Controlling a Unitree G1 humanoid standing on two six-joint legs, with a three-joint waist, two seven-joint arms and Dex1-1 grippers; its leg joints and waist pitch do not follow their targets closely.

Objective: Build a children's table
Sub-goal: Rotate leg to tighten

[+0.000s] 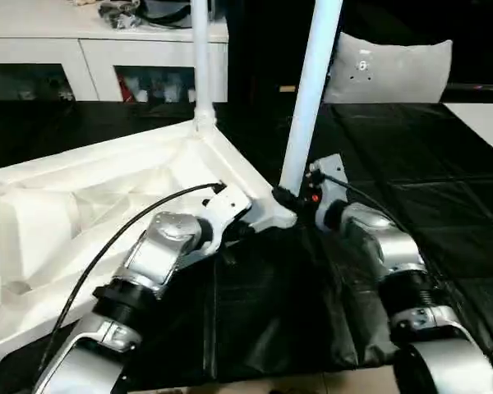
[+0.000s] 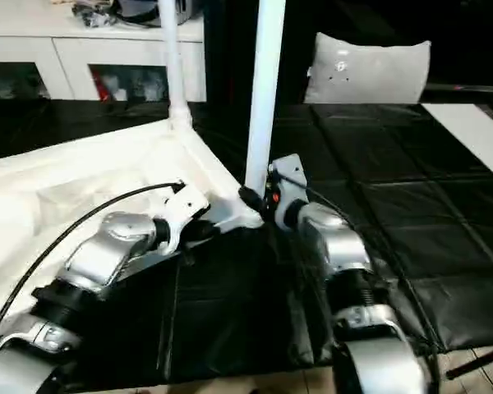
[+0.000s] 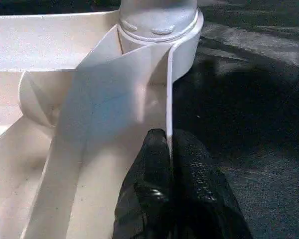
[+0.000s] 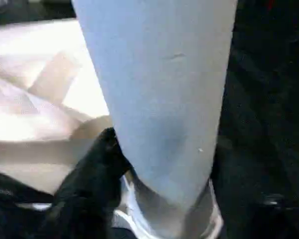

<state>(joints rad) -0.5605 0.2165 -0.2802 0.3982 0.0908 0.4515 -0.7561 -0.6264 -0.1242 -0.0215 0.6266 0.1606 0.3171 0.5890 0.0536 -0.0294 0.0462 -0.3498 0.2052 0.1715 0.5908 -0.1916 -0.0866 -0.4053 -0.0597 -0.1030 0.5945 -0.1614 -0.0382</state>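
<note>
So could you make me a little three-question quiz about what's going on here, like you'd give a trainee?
1. True or false: the table top lies upside down, ribbed side up.
2. How many legs stand upright in its corner sockets?
3. What is the left pincer shut on? A) a leg B) the top's thin side wall C) a cable

Key:
1. True.
2. Two: the far leg and the near leg, with the right pincer around the near leg's base, one black finger pressed against it.
3. B.
</note>
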